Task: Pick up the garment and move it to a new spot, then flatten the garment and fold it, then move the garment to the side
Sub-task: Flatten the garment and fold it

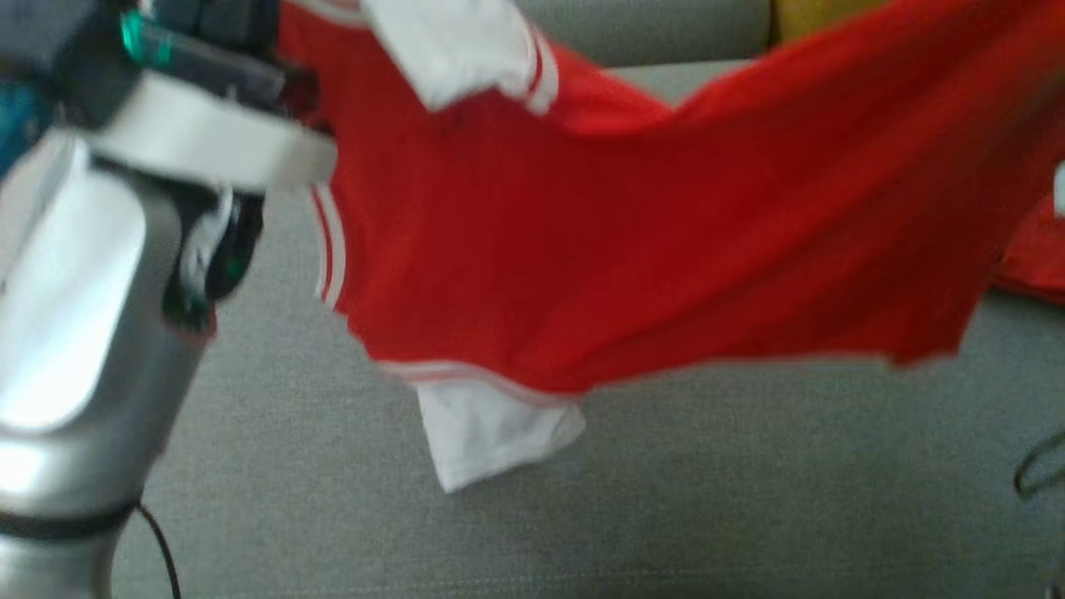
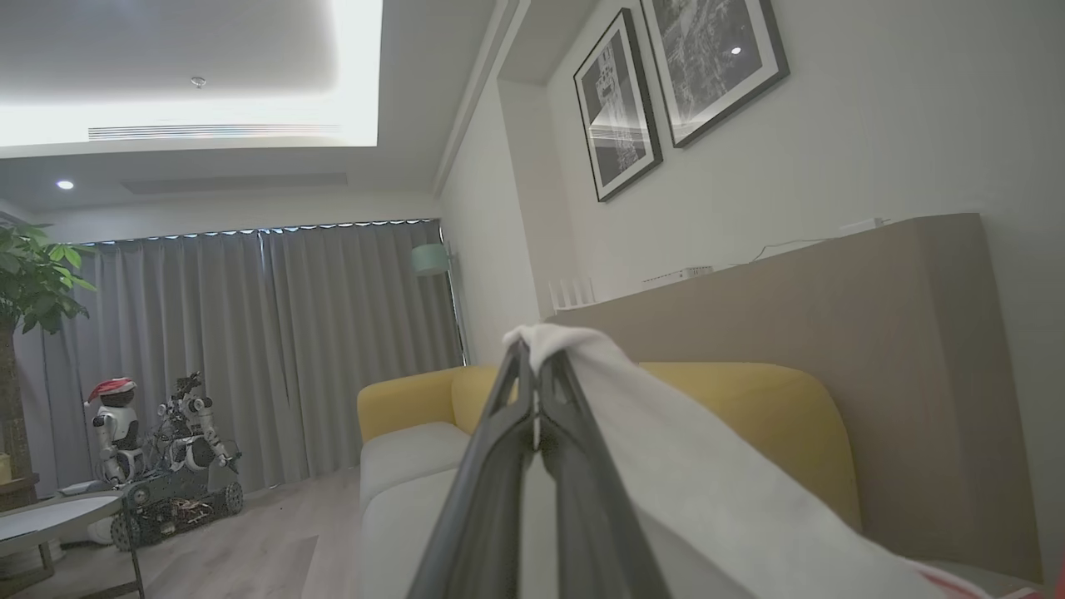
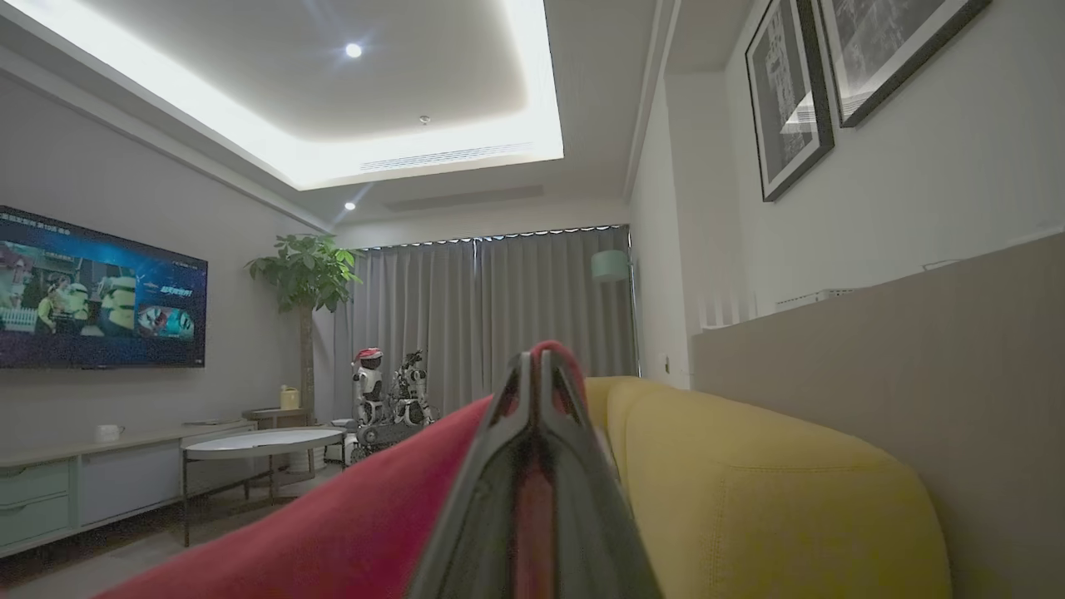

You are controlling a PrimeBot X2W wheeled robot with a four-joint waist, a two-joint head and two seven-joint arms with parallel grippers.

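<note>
A red garment (image 1: 632, 249) with white sleeves and white striped trim hangs spread in the air above the grey sofa seat (image 1: 666, 532) in the head view. One white sleeve (image 1: 491, 433) dangles below its lower hem. In the left wrist view my left gripper (image 2: 537, 366) is shut on the white sleeve cloth (image 2: 682, 474), which drapes over its tips. In the right wrist view my right gripper (image 3: 541, 366) is shut on the red cloth (image 3: 358, 516). My pale left forearm (image 1: 75, 316) stands at the head view's left edge.
The sofa has a yellow back cushion (image 3: 749, 482) against a tan ledge (image 2: 874, 333). A dark cable (image 1: 1036, 470) lies at the seat's right edge. Across the room are another robot (image 2: 166, 449), a round coffee table (image 3: 258, 441), a TV (image 3: 100, 291) and a plant (image 3: 308, 274).
</note>
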